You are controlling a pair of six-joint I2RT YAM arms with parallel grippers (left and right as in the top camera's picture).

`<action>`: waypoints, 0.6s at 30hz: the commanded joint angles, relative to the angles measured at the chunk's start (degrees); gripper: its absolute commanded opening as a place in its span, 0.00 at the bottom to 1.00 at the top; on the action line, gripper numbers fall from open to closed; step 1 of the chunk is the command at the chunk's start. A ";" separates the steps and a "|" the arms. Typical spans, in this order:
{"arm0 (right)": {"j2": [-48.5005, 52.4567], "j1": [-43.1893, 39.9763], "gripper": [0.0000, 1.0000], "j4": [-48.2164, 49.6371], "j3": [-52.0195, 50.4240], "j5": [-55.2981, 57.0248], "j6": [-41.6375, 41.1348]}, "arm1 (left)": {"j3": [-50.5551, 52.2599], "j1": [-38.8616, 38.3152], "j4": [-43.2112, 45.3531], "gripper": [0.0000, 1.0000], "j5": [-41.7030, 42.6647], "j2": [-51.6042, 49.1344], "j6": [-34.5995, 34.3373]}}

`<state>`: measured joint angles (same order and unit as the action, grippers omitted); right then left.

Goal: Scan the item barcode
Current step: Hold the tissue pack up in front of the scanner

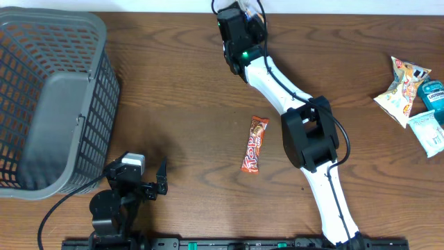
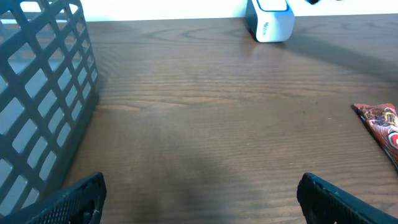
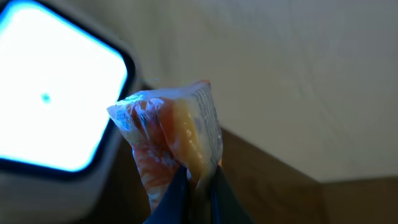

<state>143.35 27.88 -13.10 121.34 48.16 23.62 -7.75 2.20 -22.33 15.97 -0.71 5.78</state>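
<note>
Right fingers (image 3: 169,202) clamp lower end of snack packet (image 3: 171,130), beside scanner (image 3: 56,93); left fingers (image 2: 68,199) wide, empty.

Mock shop checkout: grey shopping basket (image 1: 48,104) left of the left pincer (image 2: 202,186), lit barcode scanner (image 3: 50,93) beside the right pincer (image 3: 196,186) (snack packets (image 1: 409,90) well to its right).

Grey basket (image 1: 97,104), candy bar (image 1: 254,144), snacks (image 1: 406,87)
</note>
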 commanded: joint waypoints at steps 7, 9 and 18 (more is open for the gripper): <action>-13.94 -7.76 0.01 -17.25 1.25 6.75 -20.94 | 0.87 0.13 -1.11 0.98 -0.20 0.11 -0.52; -14.36 -10.80 0.01 -22.03 1.22 3.19 -24.35 | 0.87 0.13 -1.11 0.98 -0.20 0.11 -0.52; -9.05 -25.35 0.01 -32.61 -0.50 -2.01 -29.38 | 0.87 0.13 -1.11 0.98 -0.20 0.11 -0.52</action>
<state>130.87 5.28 -44.56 122.08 47.48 -2.09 -7.75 2.20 -22.33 15.97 -0.71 5.76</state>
